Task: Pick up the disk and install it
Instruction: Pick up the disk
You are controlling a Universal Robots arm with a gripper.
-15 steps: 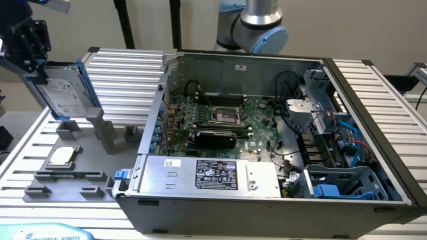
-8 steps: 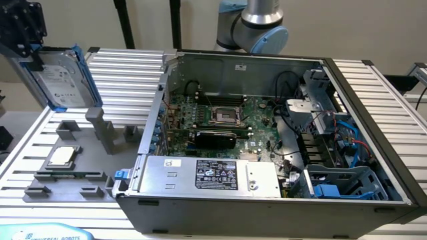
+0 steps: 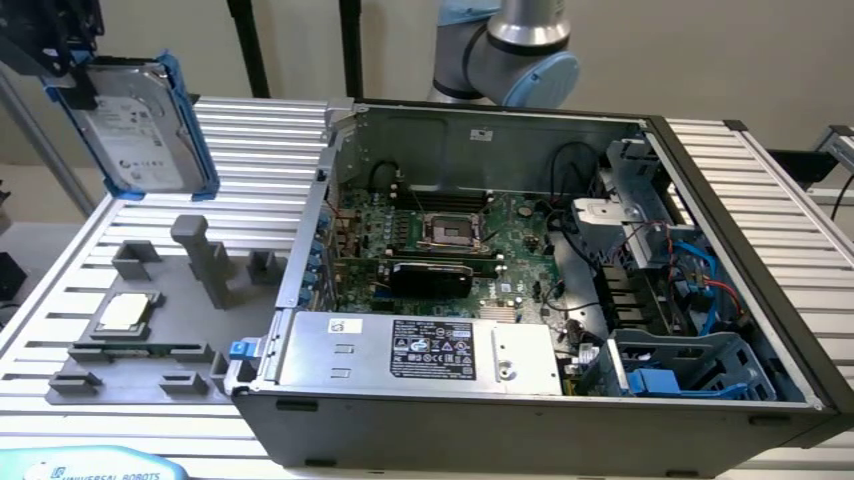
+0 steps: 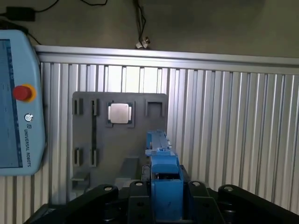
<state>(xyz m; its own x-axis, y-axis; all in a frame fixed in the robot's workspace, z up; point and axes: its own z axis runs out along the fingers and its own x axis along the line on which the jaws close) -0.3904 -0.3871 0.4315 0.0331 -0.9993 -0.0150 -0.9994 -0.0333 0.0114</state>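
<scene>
The gripper [image 3: 60, 70] is clamped on the disk [image 3: 134, 130] by its blue frame edge, raised at the exterior view's left. Risk: the overhanging disk may pivot, slip, or strike the case [image 3: 534, 425] wall.

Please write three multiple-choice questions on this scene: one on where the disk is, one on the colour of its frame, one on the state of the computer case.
1. Where is the disk?
A. Inside the case
B. Lying on the grey tray
C. Lifted in the air

2. What colour is the disk's frame?
A. Red
B. Blue
C. Green

3. How does the case stand?
A. Open, with the board showing
B. Closed by a panel
C. Turned upside down

Answers:
1 C: the disk hangs clear of the tray and outside the case.
2 B: bright blue plastic runs along the disk's edges.
3 A: the green board and cables lie in plain sight.
</scene>
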